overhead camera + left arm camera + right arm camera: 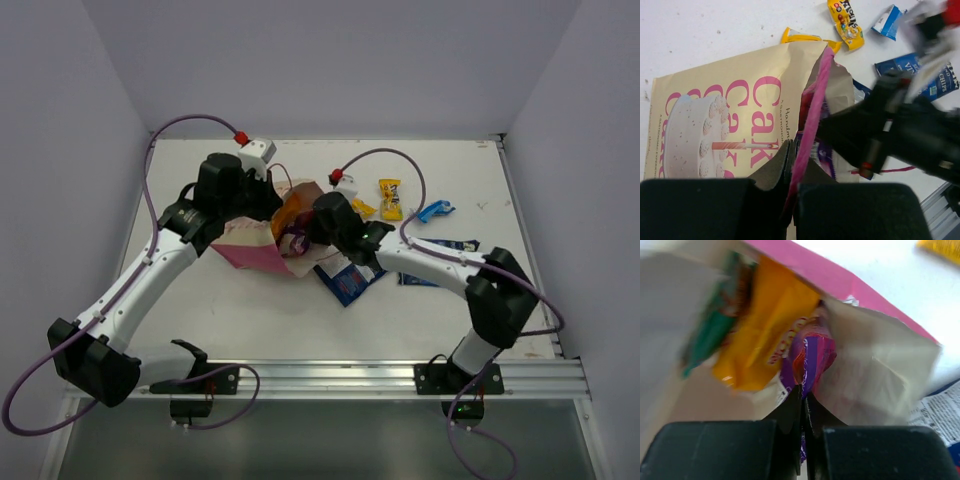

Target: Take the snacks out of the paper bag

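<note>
On the white table point(250, 320), the bag point(250, 250) lies on its side near the middle, its mouth turned toward the right arm point(430, 262). That arm stretches across the table to the mouth, and in the left wrist view it blocks most of the opening. The left gripper point(791, 161) is clamped on the bag's pink edge at the mouth. The right gripper point(804, 399) reaches into the mouth, closed on the purple packet point(810, 357). Beside that packet, inside the bag, sit the orange pouch point(765, 320) and a blurred teal packet point(710, 335). Out on the table, one dark blue packet point(345, 283) lies just at the mouth, partly under the right arm; another point(455, 243) lies farther right, behind that arm. One yellow packet point(390, 198) lies beyond the bag's mouth, a second point(363, 208) nearer the bag. The tiny blue packet point(435, 210) lies right of them.
</note>
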{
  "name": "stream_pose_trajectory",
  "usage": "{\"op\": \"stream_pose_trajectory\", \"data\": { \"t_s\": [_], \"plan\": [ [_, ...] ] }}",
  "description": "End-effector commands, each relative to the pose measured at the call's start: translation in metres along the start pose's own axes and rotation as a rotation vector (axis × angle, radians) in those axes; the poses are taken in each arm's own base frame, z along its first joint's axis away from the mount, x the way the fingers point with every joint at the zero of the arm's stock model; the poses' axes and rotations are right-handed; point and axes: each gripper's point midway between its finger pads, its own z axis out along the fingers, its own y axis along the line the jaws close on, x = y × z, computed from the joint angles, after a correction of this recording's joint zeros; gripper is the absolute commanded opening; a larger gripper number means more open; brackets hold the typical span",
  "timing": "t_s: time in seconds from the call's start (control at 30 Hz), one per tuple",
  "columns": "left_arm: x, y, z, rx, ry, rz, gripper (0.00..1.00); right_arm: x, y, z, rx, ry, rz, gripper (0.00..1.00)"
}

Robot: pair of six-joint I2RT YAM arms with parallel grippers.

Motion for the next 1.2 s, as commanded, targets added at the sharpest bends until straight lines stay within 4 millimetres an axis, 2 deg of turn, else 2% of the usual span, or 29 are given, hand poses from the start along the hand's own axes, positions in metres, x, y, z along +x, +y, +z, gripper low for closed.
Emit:
{"op": "stream_pose_trajectory", "data": {
  "t_s": [0.0, 0.03, 0.07, 0.13, 0.17, 0.23, 0.27, 0.33, 0.37, 0.4, 0.47, 0.57, 0.6, 0.63, 0.67, 0.7, 0.73, 0.77, 0.8, 0.83, 0.87, 0.9, 0.93, 0.97, 1.03, 1.07, 1.13, 1.17],
  "plan": [
    [-0.012, 0.009, 0.003, -0.05, -0.035, 0.026, 0.0, -0.066, 0.035, -0.064, -0.173, -0.152, -0.081, 0.0],
    [-0.012, 0.009, 0.003, -0.052, -0.035, 0.027, 0.0, -0.069, 0.035, -0.075, -0.192, -0.15, -0.097, 0.0],
    [-0.012, 0.011, 0.004, -0.064, -0.036, 0.028, 0.0, -0.081, 0.039, -0.098, -0.237, -0.176, -0.097, 0.0],
    [-0.013, 0.013, 0.005, -0.072, -0.036, 0.031, 0.0, -0.088, 0.041, -0.12, -0.294, -0.171, -0.145, 0.0],
    [-0.013, 0.014, 0.005, -0.076, -0.035, 0.032, 0.0, -0.101, 0.042, -0.143, -0.325, -0.201, -0.143, 0.0],
    [-0.014, 0.014, 0.006, -0.076, -0.035, 0.037, 0.0, -0.116, 0.026, -0.157, -0.303, -0.223, -0.153, 0.0],
    [-0.013, 0.015, 0.006, -0.08, -0.031, 0.039, 0.0, -0.135, 0.01, -0.171, -0.286, -0.275, -0.125, 0.0],
    [-0.012, 0.015, 0.005, -0.083, -0.028, 0.043, 0.0, -0.151, -0.011, -0.183, -0.264, -0.318, -0.098, 0.0],
    [-0.011, 0.017, 0.004, -0.089, -0.021, 0.046, 0.0, -0.171, -0.034, -0.194, -0.213, -0.391, -0.074, 0.0],
    [-0.011, 0.017, 0.003, -0.092, -0.022, 0.049, 0.0, -0.181, -0.045, -0.2, -0.185, -0.428, -0.06, 0.0],
    [-0.01, 0.018, 0.002, -0.097, -0.019, 0.054, 0.0, -0.205, -0.076, -0.21, -0.109, -0.505, -0.029, 0.0],
    [-0.01, 0.018, 0.0, -0.098, -0.014, 0.062, 0.0, -0.23, -0.103, -0.218, -0.035, -0.569, 0.009, 0.0],
    [-0.011, 0.018, -0.001, -0.096, -0.017, 0.066, 0.0, -0.244, -0.124, -0.219, 0.025, -0.603, 0.038, 0.0],
    [-0.011, 0.017, -0.003, -0.093, -0.016, 0.069, 0.0, -0.248, -0.138, -0.209, 0.067, -0.592, 0.056, 0.0],
    [-0.011, 0.017, -0.004, -0.091, -0.019, 0.074, 0.0, -0.263, -0.159, -0.209, 0.115, -0.617, 0.092, 0.0],
    [-0.012, 0.016, -0.005, -0.087, -0.023, 0.077, 0.0, -0.271, -0.163, -0.203, 0.104, -0.618, 0.103, 0.0],
    [-0.013, 0.015, -0.007, -0.084, -0.025, 0.082, 0.0, -0.277, -0.175, -0.185, 0.122, -0.593, 0.117, 0.0],
    [-0.012, 0.015, -0.007, -0.083, -0.023, 0.088, 0.0, -0.287, -0.191, -0.179, 0.138, -0.597, 0.141, 0.0],
    [-0.013, 0.015, -0.008, -0.081, -0.026, 0.092, 0.0, -0.294, -0.192, -0.17, 0.112, -0.59, 0.142, 0.0],
    [-0.012, 0.014, -0.01, -0.08, -0.022, 0.094, 0.0, -0.299, -0.199, -0.145, 0.122, -0.557, 0.149, 0.0],
    [-0.011, 0.015, -0.01, -0.08, -0.019, 0.102, 0.0, -0.31, -0.213, -0.139, 0.126, -0.557, 0.152, 0.0],
    [-0.012, 0.014, -0.011, -0.078, -0.022, 0.105, 0.0, -0.317, -0.215, -0.127, 0.111, -0.553, 0.146, 0.0],
    [-0.01, 0.015, -0.012, -0.081, -0.014, 0.107, 0.0, -0.332, -0.21, -0.122, 0.085, -0.559, 0.133, 0.0],
    [-0.01, 0.015, -0.012, -0.077, -0.012, 0.116, 0.0, -0.329, -0.225, -0.094, 0.101, -0.511, 0.121, 0.0],
    [-0.01, 0.013, -0.014, -0.068, -0.012, 0.126, 0.0, -0.347, -0.222, -0.078, 0.053, -0.517, 0.093, 0.0],
    [-0.009, 0.013, -0.015, -0.066, -0.01, 0.134, 0.0, -0.341, -0.241, -0.053, 0.07, -0.469, 0.109, 0.0],
    [-0.009, 0.013, -0.016, -0.065, -0.008, 0.142, 0.0, -0.343, -0.249, -0.038, 0.054, -0.441, 0.114, 0.0],
    [-0.008, 0.013, -0.016, -0.064, -0.006, 0.153, 0.0, -0.34, -0.262, -0.031, 0.07, -0.426, 0.124, 0.0]
  ]
}}
